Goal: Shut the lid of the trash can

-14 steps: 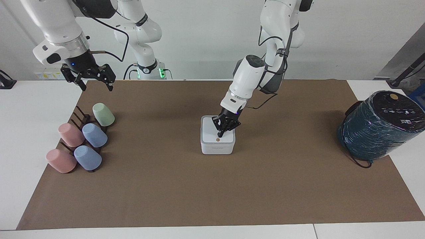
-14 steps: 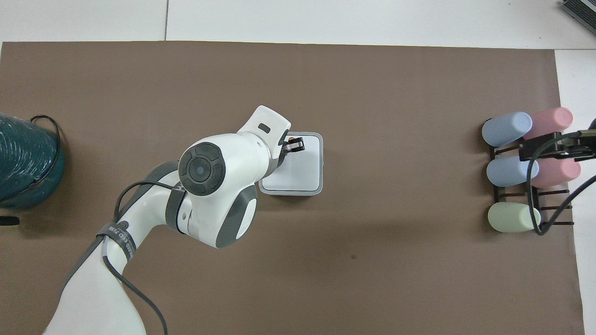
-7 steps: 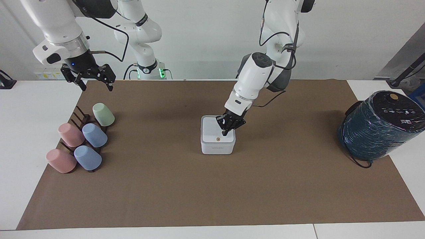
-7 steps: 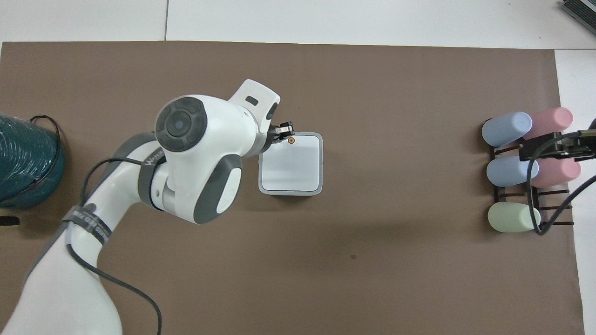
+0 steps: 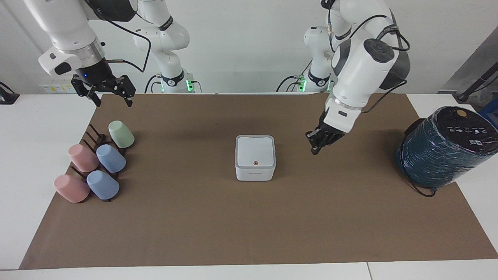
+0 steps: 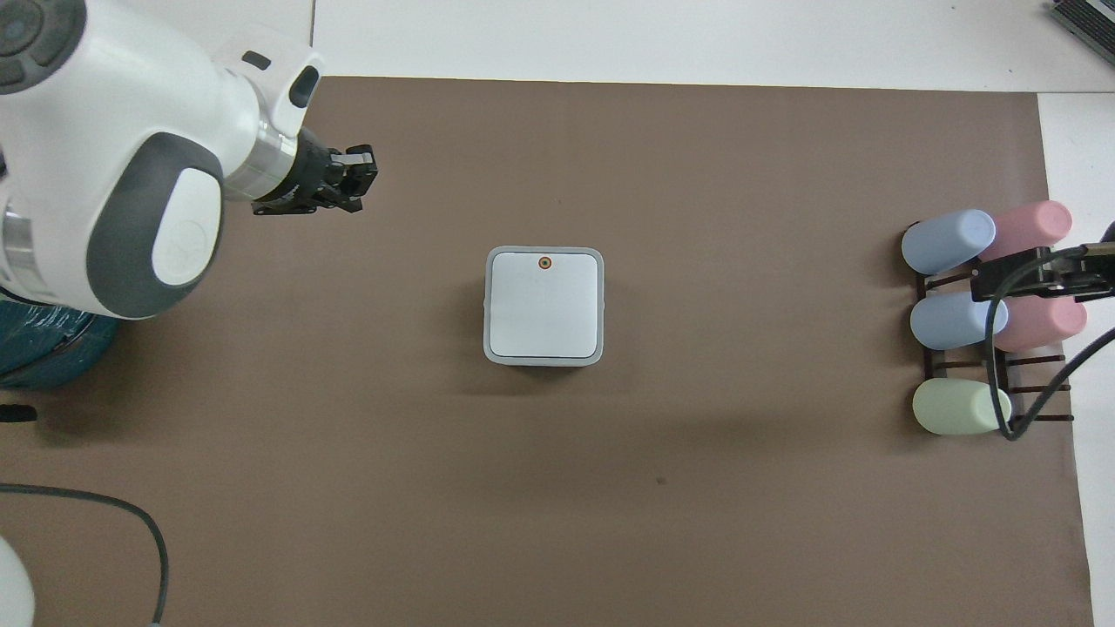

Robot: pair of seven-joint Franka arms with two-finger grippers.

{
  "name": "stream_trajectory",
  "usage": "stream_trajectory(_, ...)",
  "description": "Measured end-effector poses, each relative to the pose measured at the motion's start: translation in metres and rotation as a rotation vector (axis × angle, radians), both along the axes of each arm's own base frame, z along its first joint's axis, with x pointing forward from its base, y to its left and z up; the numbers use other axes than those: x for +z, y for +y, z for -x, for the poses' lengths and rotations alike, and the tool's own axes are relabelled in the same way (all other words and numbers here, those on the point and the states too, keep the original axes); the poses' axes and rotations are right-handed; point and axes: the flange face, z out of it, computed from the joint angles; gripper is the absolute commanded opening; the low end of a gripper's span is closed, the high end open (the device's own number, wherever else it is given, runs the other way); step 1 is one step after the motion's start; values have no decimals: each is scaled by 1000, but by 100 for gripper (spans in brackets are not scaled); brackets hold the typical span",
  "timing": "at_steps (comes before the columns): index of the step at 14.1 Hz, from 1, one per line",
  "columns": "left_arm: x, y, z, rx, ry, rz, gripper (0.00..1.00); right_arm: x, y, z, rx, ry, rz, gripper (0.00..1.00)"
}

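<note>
The lid (image 5: 255, 151) lies flat and closed on the trash can (image 5: 255, 171) at mid-table. The left end effector (image 5: 320, 142), fingers together and empty, hangs above the mat beside it. The right end effector (image 5: 110, 95) waits open above the cups (image 5: 98, 163).

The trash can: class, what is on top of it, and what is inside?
The shut lid lies flat on the trash can, orange dot showing. The inside is covered.

Teal cylinder (image 6: 39, 348) lies mostly under the left arm.
</note>
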Motion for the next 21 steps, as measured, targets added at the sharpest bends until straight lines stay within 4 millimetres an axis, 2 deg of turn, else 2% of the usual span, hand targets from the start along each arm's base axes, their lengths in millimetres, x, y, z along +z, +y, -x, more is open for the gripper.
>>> stream_trajectory(2,-1,47,-6,-36,36,-18,5,0,0,0,0,0,0,100)
stream_trajectory(3,3,66,-6,-51,50,-22,6,0,0,0,0,0,0,100)
stream_trajectory(4,12,82,-4,-67,54,-25,12,0,0,0,0,0,0,100)
stream_trajectory(7,48,110,15,-127,45,-73,30,0,0,0,0,0,0,100)
stream_trajectory(8,56,114,21,-148,49,-95,42,0,0,0,0,0,0,100)
stream_trajectory(10,67,118,31,-185,54,-134,76,0,0,0,0,0,0,100)
stream_trajectory(11,72,120,35,-203,59,-149,96,0,0,0,0,0,0,100)
stream_trajectory(12,76,121,39,-221,62,-158,100,0,0,0,0,0,0,100)
stream_trajectory(21,101,134,54,-312,30,-184,100,0,0,0,0,0,0,100)
